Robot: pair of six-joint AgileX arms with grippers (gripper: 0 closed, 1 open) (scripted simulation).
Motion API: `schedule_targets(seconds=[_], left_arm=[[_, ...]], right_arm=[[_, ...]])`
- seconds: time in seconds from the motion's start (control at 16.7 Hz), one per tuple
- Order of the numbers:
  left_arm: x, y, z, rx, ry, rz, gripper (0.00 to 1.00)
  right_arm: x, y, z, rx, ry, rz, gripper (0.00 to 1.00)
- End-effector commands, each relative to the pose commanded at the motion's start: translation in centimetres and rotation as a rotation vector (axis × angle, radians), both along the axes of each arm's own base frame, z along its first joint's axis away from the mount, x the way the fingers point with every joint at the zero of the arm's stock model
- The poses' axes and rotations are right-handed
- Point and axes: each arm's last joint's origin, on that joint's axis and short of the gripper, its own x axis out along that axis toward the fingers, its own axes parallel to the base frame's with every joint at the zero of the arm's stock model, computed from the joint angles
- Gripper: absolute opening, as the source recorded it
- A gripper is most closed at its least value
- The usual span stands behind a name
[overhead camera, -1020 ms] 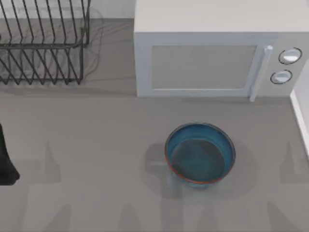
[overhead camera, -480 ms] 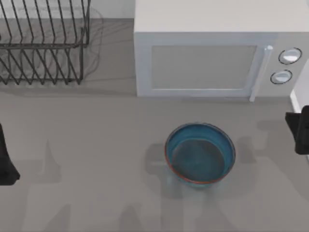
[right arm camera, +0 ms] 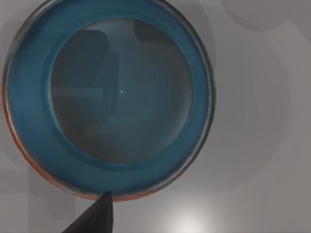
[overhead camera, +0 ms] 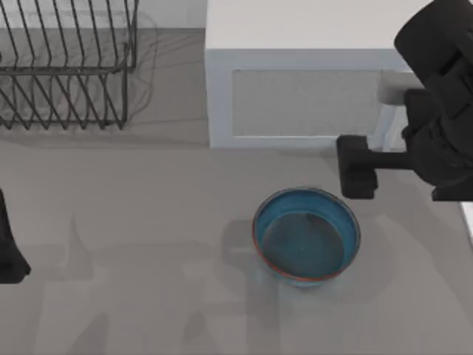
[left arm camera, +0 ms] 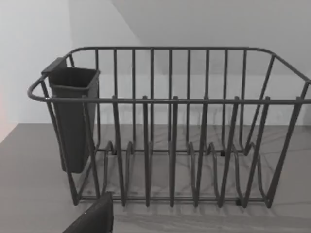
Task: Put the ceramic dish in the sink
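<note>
The ceramic dish [overhead camera: 307,235] is a deep blue bowl with a reddish-brown rim, upright on the grey counter in front of the microwave. My right gripper [overhead camera: 358,168] hangs just beyond the bowl's far right rim, between bowl and microwave, apart from it. The right wrist view looks straight down into the ceramic dish [right arm camera: 109,97], with a dark tip of the gripper at its rim. My left arm [overhead camera: 9,244] is parked at the counter's left edge. The sink is out of view.
A white microwave [overhead camera: 295,81] stands behind the bowl, its right end covered by my right arm. A wire dish rack [overhead camera: 66,66] sits at the back left, its dark cutlery cup [left arm camera: 73,116] in the left wrist view. A white edge [overhead camera: 465,214] borders the right.
My right arm has swung in from the right edge to a spot behind the bowl's right rim, covering the microwave's knobs. Bowl and left arm have not moved.
</note>
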Motion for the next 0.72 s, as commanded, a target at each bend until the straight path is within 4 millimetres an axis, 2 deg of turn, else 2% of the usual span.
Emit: schedule_targets(seconds=[0.18,0.36,0.48,0.72], left_arm=[[0.0,0.0,0.0,0.0,0.0,0.0,1.0],[0.0,0.0,0.0,0.0,0.0,0.0,1.0],[0.0,0.0,0.0,0.0,0.0,0.0,1.0],[0.0,0.0,0.0,0.0,0.0,0.0,1.0]], right_arm=[[3.0,2.1,-1.5,-0.077,0.146,-0.021,1.0],[5.1,3.1,-2.6,-0.122,0.23,-0.04,1.0],[5.8,3.2,-3.0,-0.135,0.255,-0.047,1.0],[5.9,3.3,-3.0,-0.136,0.258,-0.048,1.0]])
